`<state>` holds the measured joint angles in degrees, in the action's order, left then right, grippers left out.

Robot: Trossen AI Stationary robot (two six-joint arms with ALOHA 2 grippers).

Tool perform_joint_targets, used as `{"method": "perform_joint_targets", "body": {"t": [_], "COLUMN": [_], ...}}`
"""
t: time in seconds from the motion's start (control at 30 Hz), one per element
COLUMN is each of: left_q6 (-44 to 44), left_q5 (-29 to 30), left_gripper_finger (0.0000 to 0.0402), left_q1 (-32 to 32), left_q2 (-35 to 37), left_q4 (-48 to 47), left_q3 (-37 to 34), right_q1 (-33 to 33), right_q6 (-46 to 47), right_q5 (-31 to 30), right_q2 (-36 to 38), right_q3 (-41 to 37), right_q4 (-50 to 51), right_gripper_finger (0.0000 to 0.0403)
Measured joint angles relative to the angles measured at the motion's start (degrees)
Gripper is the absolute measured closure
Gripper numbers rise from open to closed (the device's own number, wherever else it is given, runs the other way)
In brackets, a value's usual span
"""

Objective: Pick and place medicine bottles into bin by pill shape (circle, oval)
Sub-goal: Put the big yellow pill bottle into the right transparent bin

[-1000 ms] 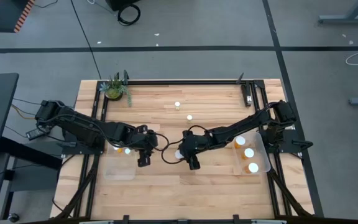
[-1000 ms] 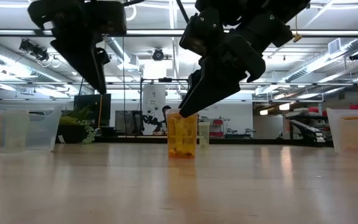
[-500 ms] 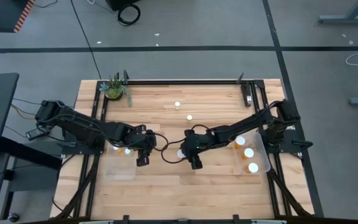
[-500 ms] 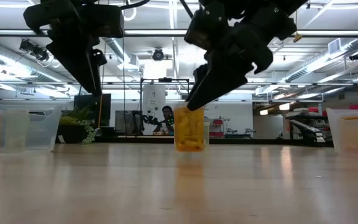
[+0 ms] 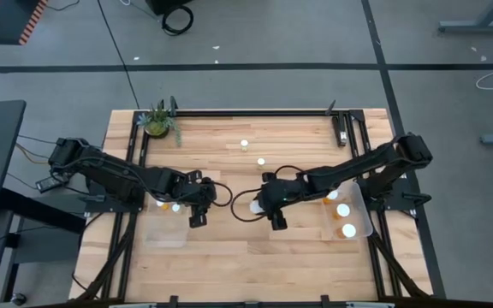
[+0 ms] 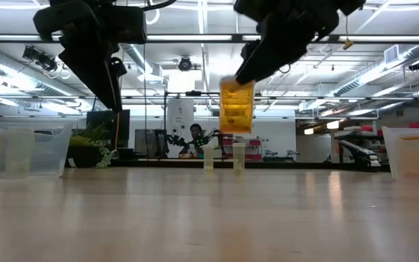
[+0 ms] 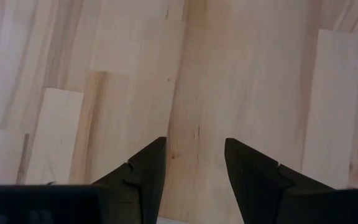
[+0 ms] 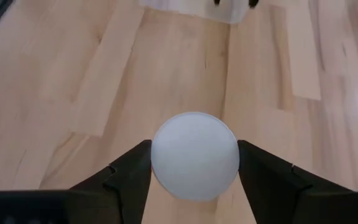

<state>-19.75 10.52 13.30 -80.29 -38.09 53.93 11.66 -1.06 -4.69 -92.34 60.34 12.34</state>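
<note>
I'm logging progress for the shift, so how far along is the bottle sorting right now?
Partly done. Already sorted: three bottles sit in the right bin and two in the left bin. In hand: the right gripper holds an amber bottle lifted clear of the table, jaws closed on its white cap. Left to do: two small bottles stand near the table's far side. The left gripper waits open beside the left bin.
</note>
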Motion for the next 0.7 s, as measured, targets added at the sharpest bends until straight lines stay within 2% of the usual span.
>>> {"method": "perform_joint_targets", "body": {"t": [0.2,0.53,0.7], "left_q6": [-0.2,-0.2,-0.2], "left_q5": [0.0,0.0,0.0], "left_gripper_finger": [0.023,0.023,0.023], "left_q1": [0.0,0.0,0.0], "left_q2": [0.0,0.0,0.0], "left_q4": [0.2,0.3,0.5], "left_q3": [0.0,0.0,0.0], "right_q1": [0.7,3.7,5.2], "right_q6": [1.4,5.7,9.4], "right_q5": [-0.4,-5.1,-6.5], "right_q2": [4.2,9.8,14.6], "right_q3": [0.0,-0.2,-5.2], "right_q4": [4.4,13.2,13.2], "right_gripper_finger": [0.0175,0.0175,0.0175]}}
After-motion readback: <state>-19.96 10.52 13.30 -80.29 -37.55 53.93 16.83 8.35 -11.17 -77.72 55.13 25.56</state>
